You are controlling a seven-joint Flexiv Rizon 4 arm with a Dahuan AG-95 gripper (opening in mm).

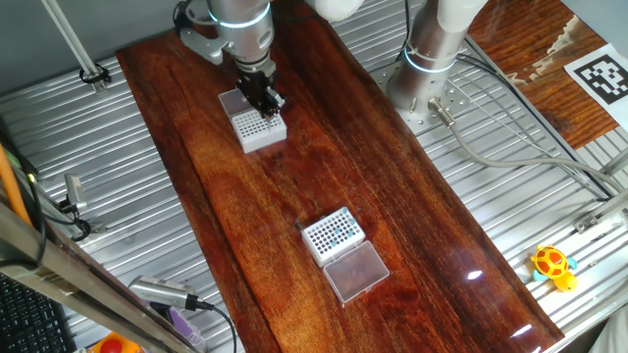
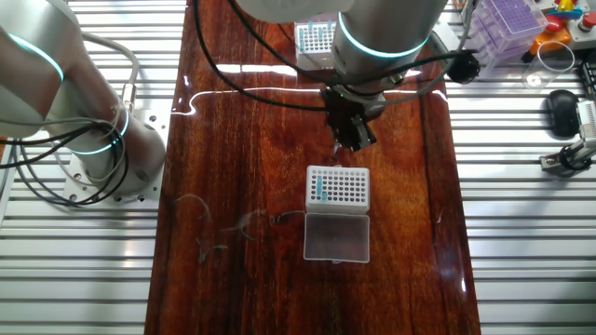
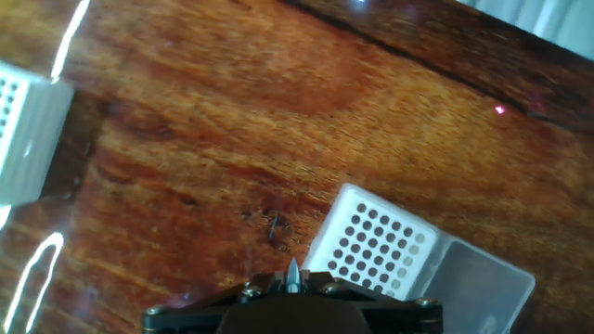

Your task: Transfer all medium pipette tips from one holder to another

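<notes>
My gripper (image 1: 267, 100) hangs just above the far white holder (image 1: 261, 128), at the edge away from its clear lid (image 1: 235, 101). In the hand view the jaws (image 3: 293, 278) are shut on a slender pipette tip (image 3: 293, 270) that points down beside that holder (image 3: 380, 246), whose visible holes look empty there. In the other fixed view the gripper (image 2: 357, 138) is over the holder's (image 2: 337, 186) back edge, and a column of blue tips (image 2: 318, 190) stands at its left side. The second holder (image 1: 334, 233) holds several blue tips (image 1: 338, 231).
The second holder's clear lid (image 1: 355, 270) lies flat beside it. The arm's base (image 1: 427, 69) stands on the metal bench to the right of the wooden board. A purple rack (image 2: 510, 20) and a yellow toy (image 1: 552, 265) sit off the board.
</notes>
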